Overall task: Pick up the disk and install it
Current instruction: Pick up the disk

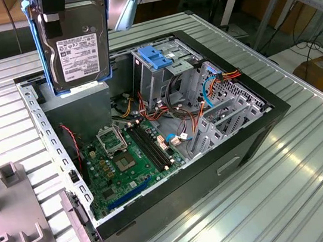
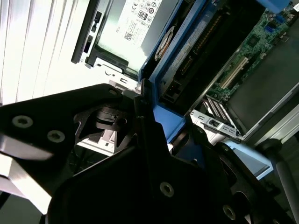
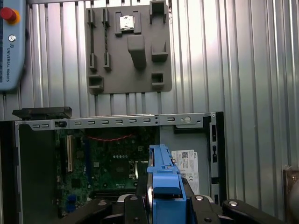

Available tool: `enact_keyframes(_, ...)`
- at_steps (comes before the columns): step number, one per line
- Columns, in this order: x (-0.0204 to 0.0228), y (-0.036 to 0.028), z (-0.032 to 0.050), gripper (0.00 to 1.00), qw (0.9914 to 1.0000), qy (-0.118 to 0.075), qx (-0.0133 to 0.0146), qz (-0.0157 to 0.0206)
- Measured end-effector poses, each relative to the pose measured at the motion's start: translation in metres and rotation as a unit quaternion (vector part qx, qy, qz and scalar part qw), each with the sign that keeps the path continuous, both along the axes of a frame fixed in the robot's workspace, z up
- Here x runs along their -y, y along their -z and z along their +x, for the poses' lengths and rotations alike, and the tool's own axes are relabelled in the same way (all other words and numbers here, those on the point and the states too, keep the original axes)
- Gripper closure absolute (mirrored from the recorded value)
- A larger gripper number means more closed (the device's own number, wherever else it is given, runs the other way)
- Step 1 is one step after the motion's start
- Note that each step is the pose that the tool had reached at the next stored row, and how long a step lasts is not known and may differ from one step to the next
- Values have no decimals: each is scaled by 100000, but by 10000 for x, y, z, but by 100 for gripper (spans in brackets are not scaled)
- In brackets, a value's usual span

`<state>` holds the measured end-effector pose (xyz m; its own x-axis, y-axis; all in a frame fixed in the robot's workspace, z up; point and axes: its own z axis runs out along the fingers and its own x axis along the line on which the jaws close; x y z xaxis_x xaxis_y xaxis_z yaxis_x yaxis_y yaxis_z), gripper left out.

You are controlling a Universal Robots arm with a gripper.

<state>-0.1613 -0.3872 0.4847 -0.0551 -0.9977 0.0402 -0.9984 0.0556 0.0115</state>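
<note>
Disk [image 1: 76, 46] hangs upright at the exterior view's left, over the open computer case [image 1: 216, 167], with your gripper [image 1: 54, 9] clamped on its top edge. In the second wrist view, black fingers [image 2: 147, 135] pinch its blue bracket [image 2: 168, 119]. In the first wrist view, you see that bracket edge-on above the motherboard [image 3: 112, 158].

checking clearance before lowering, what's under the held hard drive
The black-and-silver hard drive in its blue bracket hangs over the open black computer case. Beneath it show a grey metal box and green motherboard; the drive covers the spot straight below.
</note>
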Motion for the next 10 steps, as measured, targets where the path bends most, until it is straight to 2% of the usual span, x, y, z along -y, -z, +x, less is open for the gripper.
enact_keyframes(8, 0, 11, 147, 63, 100000, 15, -3, -29)
enact_keyframes(10, 1, 11, 158, 63, 100000, 17, 0, -26)
